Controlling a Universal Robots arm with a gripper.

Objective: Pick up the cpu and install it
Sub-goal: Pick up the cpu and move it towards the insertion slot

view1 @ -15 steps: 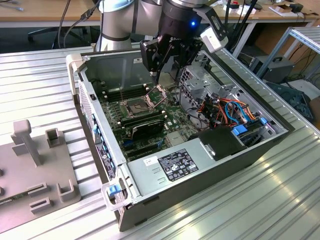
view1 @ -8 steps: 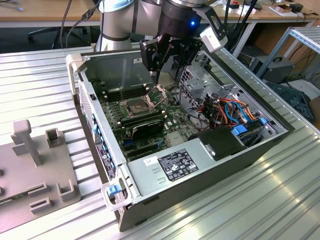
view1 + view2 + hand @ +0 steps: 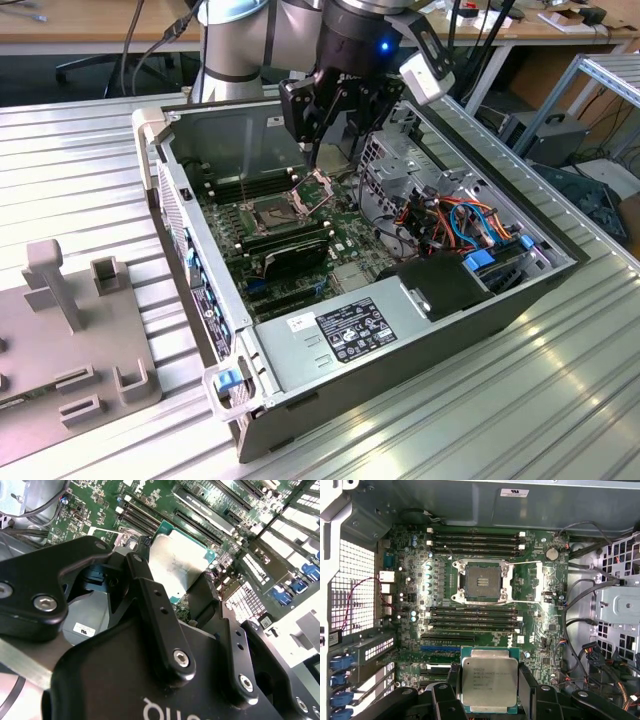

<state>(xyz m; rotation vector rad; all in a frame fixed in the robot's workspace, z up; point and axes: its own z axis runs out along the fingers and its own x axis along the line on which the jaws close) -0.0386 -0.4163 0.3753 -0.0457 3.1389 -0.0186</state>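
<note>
Silver-grey metal catches my eye first. In the first wrist view the small, flat, square cpu (image 3: 487, 682) is pinched by two opposite edges between the black fingers (image 3: 526, 680) of the robot's black gripper (image 3: 489, 672), the jaws closed only as far as the chip's width allows. Across the green motherboard (image 3: 547, 645) lies the dark square socket (image 3: 481, 581), its metal frame swung open and its bed bare. It is well apart from the chip, with a bank of black memory slots (image 3: 472, 620) between the two. The chip's edges look roughly parallel to the socket's, so from where I stand the gap reads as a straight shift, not a turn.

In the second wrist view the cpu (image 3: 177, 562) hangs above the board, gripped on both sides.

In the exterior view the gripper hovers inside the open grey metal computer case (image 3: 230, 135), with the socket (image 3: 272, 212) lower down and toward the exterior view's left.
</note>
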